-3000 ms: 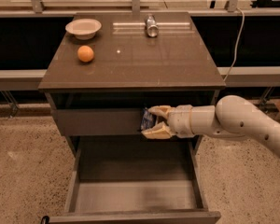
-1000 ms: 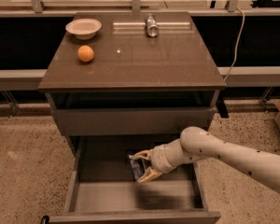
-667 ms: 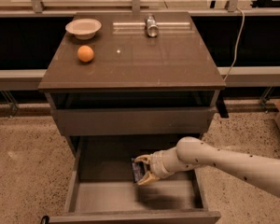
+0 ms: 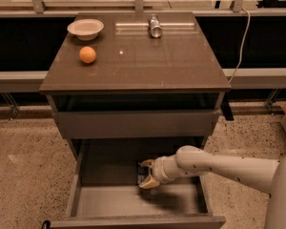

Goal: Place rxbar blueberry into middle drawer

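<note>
Speckled floor surrounds the grey-brown cabinet [image 4: 133, 70]. On its top I log a white bowl [image 4: 85, 28] at 10 o'clock, an orange [image 4: 87, 55] at 9 and a silver can [image 4: 155, 26] at 1. The middle drawer [image 4: 109, 202] stands open. The gripper [image 4: 145, 174] is inside, at 12 o'clock of the floor, fingers clamped on the rxbar blueberry [image 4: 141, 170].

Chunky off-white arm, smooth rounded shell, tiny dark dots scattered along it, maybe screws. Ribbed pale collar at the wrist. Gripper [image 4: 146, 174] with stubby yellowish-tan jaws, sitting down inside the middle drawer [image 4: 77, 187].
</note>
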Robot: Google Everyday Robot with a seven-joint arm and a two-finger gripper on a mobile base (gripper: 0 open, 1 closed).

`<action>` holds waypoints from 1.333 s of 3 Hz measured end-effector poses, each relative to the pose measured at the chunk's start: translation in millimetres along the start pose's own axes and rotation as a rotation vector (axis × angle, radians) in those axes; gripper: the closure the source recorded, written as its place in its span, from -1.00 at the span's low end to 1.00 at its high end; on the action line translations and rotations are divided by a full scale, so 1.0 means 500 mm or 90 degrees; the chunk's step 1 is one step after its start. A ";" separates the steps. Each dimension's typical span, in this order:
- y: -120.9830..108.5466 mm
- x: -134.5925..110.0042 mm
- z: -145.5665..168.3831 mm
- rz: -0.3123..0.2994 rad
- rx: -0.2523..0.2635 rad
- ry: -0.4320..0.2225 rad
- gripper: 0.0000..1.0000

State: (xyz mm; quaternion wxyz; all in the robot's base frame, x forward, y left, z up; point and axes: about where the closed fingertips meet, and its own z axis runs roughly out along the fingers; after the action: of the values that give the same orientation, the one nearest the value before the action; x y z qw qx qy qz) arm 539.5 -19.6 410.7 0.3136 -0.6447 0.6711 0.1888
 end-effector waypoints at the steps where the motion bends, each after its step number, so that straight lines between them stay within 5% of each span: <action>1: 0.000 0.024 0.013 0.032 -0.014 0.006 0.49; 4: 0.009 0.020 0.023 0.031 -0.020 0.003 -0.99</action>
State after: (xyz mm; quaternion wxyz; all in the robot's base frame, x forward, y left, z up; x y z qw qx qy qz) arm 537.5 -19.2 395.2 0.2968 -0.6338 0.6841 0.2053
